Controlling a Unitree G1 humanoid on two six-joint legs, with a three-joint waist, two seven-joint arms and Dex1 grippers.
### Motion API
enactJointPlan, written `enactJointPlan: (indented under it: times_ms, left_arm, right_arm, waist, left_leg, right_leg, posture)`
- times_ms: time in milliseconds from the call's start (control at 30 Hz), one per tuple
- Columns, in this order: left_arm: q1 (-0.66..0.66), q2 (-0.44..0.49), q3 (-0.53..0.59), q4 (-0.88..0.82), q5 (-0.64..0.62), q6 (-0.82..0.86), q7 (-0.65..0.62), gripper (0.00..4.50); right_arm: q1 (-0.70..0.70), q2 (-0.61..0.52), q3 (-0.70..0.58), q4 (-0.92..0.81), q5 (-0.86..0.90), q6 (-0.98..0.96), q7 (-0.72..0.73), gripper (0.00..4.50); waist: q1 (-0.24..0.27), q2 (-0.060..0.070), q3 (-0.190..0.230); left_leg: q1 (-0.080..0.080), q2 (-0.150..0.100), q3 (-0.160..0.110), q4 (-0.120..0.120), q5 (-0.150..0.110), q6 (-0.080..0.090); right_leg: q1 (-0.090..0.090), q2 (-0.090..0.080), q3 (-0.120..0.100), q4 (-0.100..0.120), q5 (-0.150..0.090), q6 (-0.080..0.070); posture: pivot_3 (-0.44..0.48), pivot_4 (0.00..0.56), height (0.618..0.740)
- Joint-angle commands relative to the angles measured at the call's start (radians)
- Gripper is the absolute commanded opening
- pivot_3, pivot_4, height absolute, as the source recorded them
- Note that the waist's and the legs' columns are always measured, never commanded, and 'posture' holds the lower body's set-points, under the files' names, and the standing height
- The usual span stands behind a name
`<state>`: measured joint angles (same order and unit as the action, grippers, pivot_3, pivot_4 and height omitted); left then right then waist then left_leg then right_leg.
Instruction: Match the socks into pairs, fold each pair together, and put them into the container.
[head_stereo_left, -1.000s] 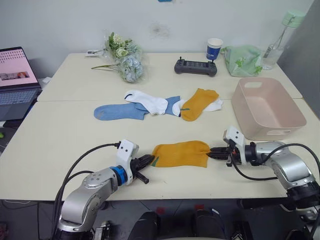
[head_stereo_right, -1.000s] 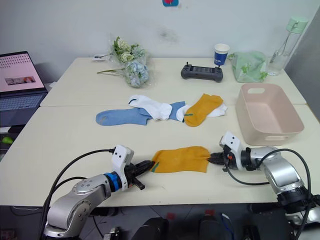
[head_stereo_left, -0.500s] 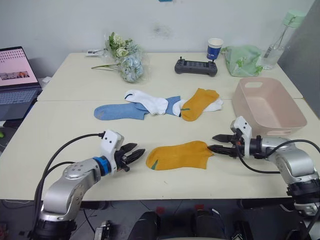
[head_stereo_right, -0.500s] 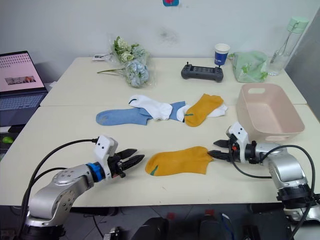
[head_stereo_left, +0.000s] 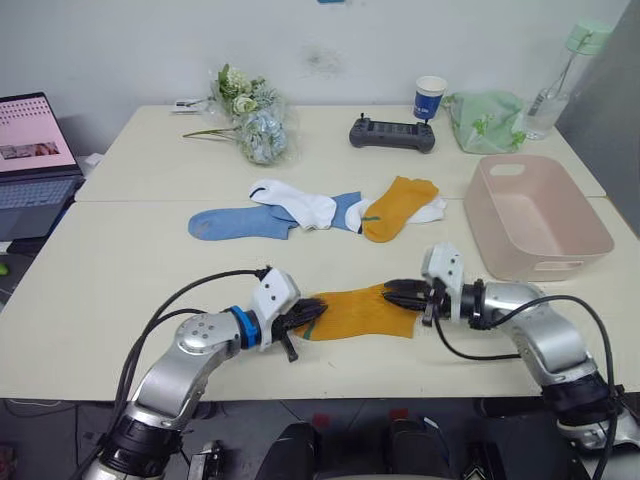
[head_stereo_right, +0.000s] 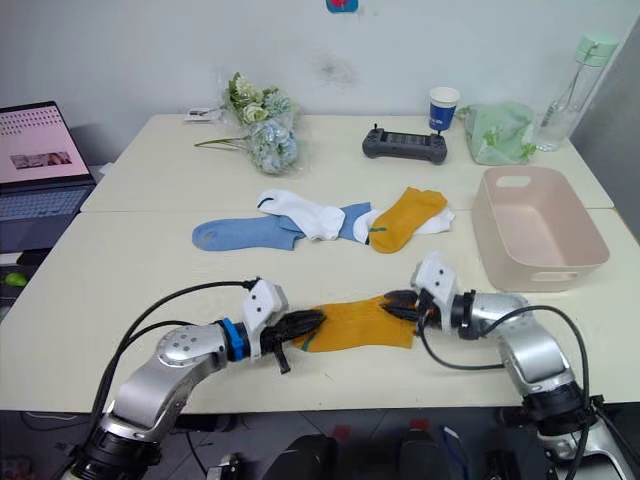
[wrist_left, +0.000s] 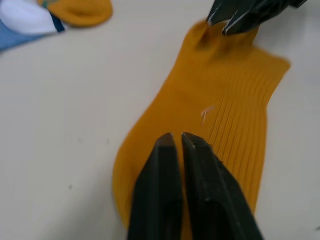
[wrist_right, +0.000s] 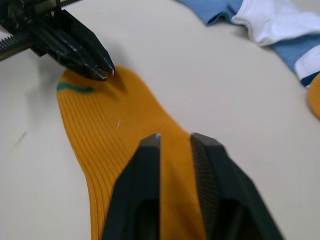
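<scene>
My head's two eyes looked forward and down over the whole surface (head_stereo_left: 130, 270) from a little way back. Each wrist camera sat close, facing along its own fingers, and both shared the mustard-yellow sock (wrist_left: 210, 115) lying between my hands.

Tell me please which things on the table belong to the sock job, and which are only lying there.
For the job: near yellow sock, sock pile, pink tub.

Lying about: flowers, black controller, paper cup, green bag, bottle, laptop.
</scene>
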<state>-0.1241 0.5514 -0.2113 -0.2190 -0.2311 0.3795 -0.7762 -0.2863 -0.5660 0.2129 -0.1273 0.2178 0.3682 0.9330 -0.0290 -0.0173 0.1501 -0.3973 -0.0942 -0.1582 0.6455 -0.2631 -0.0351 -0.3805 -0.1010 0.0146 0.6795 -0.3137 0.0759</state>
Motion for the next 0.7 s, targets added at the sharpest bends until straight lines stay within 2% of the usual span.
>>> enactJointPlan:
  times_ms: [33, 333, 433, 567, 600, 700]
  left_arm:
    - [-0.013, 0.003, -0.023, 0.031, 0.062, -0.045, 0.01, 0.0]
    - [0.05, 0.059, 0.043, 0.052, 0.064, -0.094, -0.012, 0.0]
    - [0.056, 0.079, 0.094, 0.007, 0.004, -0.157, -0.073, 0.0]
    - [0.055, 0.13, 0.11, -0.006, -0.003, -0.233, -0.154, 0.0]
    - [0.055, 0.141, 0.109, -0.003, 0.002, -0.259, -0.172, 0.0]
    - [0.068, 0.174, 0.094, -0.01, 0.005, -0.332, -0.241, 0.61]
  right_arm:
    - [0.027, -0.023, 0.01, 0.007, -0.051, -0.059, -0.011, 0.02]
    - [0.112, -0.134, -0.073, -0.034, -0.022, -0.049, 0.028, 0.02]
    - [0.114, -0.169, -0.113, -0.101, 0.04, -0.053, 0.086, 0.02]
    - [0.115, -0.216, -0.099, -0.144, 0.046, -0.127, 0.165, 0.02]
    - [0.118, -0.227, -0.089, -0.14, 0.029, -0.167, 0.183, 0.39]
    - [0.128, -0.235, -0.065, -0.115, 0.012, -0.279, 0.236, 1.31]
  waist:
    - [0.0, 0.0, 0.0]
    - [-0.001, 0.001, 0.0]
    - [-0.001, 0.001, 0.0]
    - [0.0, 0.001, 0.0]
    - [0.0, 0.001, 0.0]
    - [0.0, 0.001, 0.001]
  left_leg:
    - [0.0, 0.0, 0.0, 0.0, 0.0, 0.0]
    - [0.004, 0.001, 0.0, -0.001, 0.0, 0.0]
    - [0.004, 0.001, 0.0, -0.001, 0.0, 0.0]
    - [0.003, 0.001, -0.001, -0.001, 0.0, 0.0]
    - [0.003, 0.001, -0.001, -0.001, 0.0, 0.0]
    - [0.003, 0.0, -0.001, -0.001, 0.0, 0.0]
  right_leg:
    - [0.0, 0.0, 0.0, 0.0, 0.0, 0.0]
    - [0.003, 0.001, 0.0, 0.0, 0.0, 0.0]
    - [0.003, 0.001, 0.0, 0.0, 0.0, 0.0]
    - [0.003, 0.0, 0.0, -0.001, 0.0, 0.0]
    - [0.003, 0.0, 0.0, -0.001, 0.0, 0.0]
    - [0.004, 0.0, -0.001, -0.001, 0.0, 0.0]
  posture:
    - [0.0, 0.15, 0.74]
    - [0.0, 0.15, 0.74]
    - [0.0, 0.15, 0.74]
    - [0.0, 0.15, 0.74]
    - [0.0, 0.15, 0.74]
    - [0.0, 0.15, 0.74]
